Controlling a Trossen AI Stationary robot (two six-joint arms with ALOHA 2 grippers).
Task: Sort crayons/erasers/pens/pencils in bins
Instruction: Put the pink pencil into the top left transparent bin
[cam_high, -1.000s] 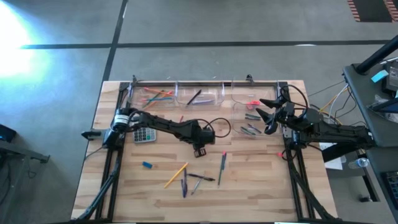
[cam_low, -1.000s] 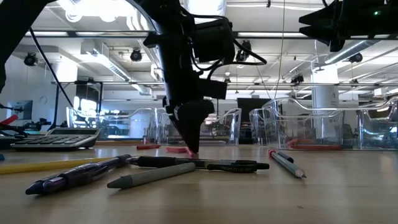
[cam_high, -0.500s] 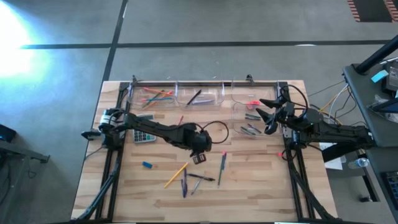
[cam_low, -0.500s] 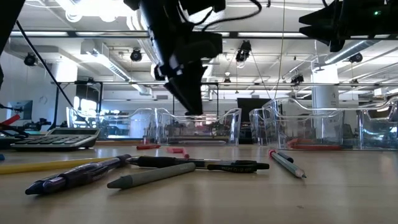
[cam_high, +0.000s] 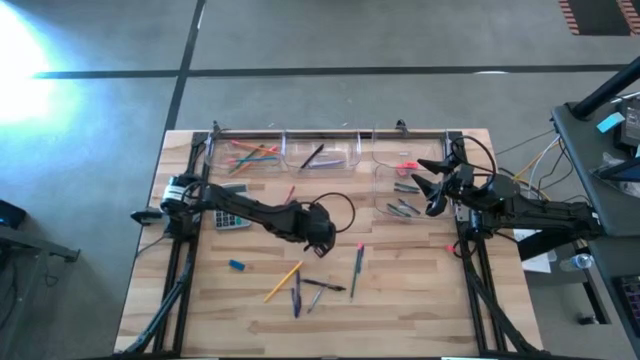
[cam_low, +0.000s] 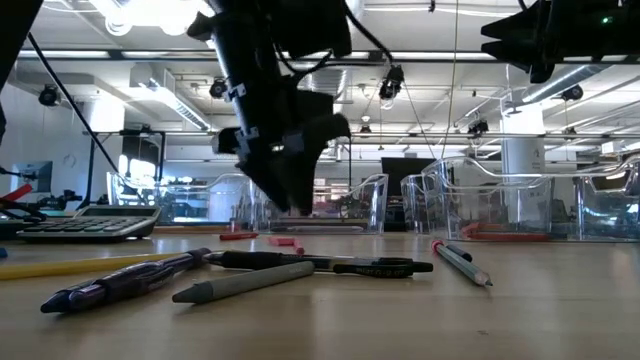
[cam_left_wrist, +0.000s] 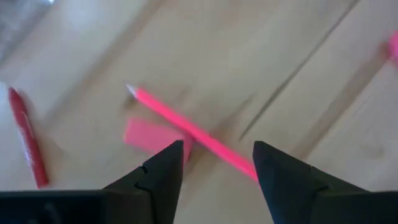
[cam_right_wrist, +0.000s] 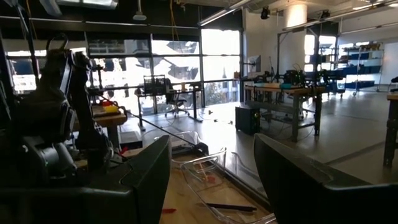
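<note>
Lying loose near the worktop's middle: one pink pencil (cam_left_wrist: 193, 132), long axis slanted, tip toward a red crayon (cam_left_wrist: 27, 137); one pink eraser (cam_left_wrist: 149, 134) touching its side. Left hand (cam_left_wrist: 214, 165) hovers directly above them, fingers parted, holding nothing. Toward the front edge: one yellow pencil (cam_high: 283, 281), several dark pens (cam_high: 322, 286) lying crossed, one blue eraser (cam_high: 237, 265). Calculator (cam_high: 232, 217) near the left edge. Clear bins (cam_high: 320, 152) line the back edge. Right hand (cam_high: 432, 186) hangs over the right-side bin, fingers apart, empty.
</note>
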